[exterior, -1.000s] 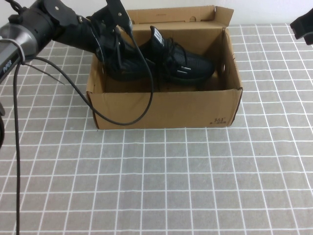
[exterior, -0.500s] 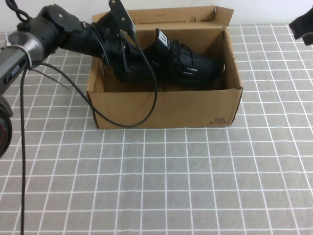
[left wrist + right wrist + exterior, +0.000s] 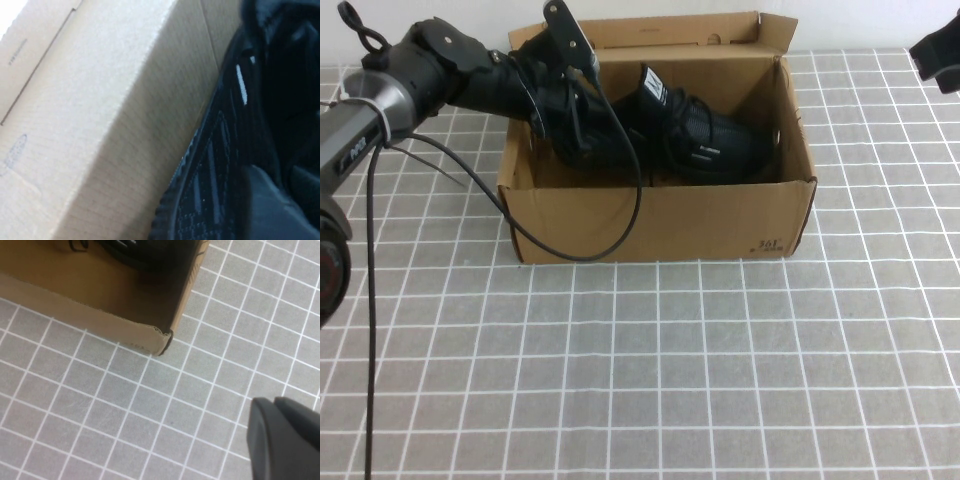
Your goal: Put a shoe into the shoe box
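Note:
The black shoe [image 3: 705, 140] lies inside the brown shoe box [image 3: 660, 220], toe toward the right wall and white tongue tag up. My left gripper [image 3: 582, 130] reaches into the box from the left and sits at the shoe's heel, dark against dark. In the left wrist view the shoe's knit side [image 3: 225, 150] runs along the box's cardboard wall [image 3: 100, 125], very close to the camera. My right gripper [image 3: 938, 50] hangs at the far right, away from the box. In the right wrist view this gripper [image 3: 285, 435] is shut and empty above the mat.
The box's flap lid [image 3: 680, 30] stands open at the back. A black cable [image 3: 570, 250] from the left arm droops over the box's front wall. A grey mat with a white grid [image 3: 650, 380] covers the table. The box's front right corner [image 3: 162, 340] shows in the right wrist view.
The left arm has shifted slightly right and down, and the shoe has sunk lower into the box, toe nearer the right wall. The right arm has not moved.

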`<state>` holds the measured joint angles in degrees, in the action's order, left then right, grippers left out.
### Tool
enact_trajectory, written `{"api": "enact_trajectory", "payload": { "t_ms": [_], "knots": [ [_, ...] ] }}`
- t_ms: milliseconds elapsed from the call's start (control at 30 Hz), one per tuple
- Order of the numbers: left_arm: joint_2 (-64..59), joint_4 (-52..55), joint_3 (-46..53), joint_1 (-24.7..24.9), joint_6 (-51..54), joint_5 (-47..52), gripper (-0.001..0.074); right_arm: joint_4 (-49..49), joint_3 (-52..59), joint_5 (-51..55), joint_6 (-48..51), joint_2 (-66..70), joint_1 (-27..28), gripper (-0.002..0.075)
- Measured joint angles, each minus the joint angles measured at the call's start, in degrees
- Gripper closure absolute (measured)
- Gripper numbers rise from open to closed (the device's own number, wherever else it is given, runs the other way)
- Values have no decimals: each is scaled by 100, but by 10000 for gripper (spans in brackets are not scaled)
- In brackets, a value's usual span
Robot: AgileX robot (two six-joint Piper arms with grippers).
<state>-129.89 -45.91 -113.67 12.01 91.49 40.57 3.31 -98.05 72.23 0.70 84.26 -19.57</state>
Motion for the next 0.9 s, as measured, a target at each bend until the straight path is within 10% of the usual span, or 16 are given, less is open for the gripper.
{"api": "enact_trajectory", "payload": {
  "t_ms": [367, 900],
  "knots": [
    [189, -609, -20, 0, 9, -126, 311, -230, 0, 0, 71, 0, 0, 742],
    [2027, -636, -20, -4, -1773, 369, 382, -198, 0, 0, 236, 0, 0, 742]
  ]
}}
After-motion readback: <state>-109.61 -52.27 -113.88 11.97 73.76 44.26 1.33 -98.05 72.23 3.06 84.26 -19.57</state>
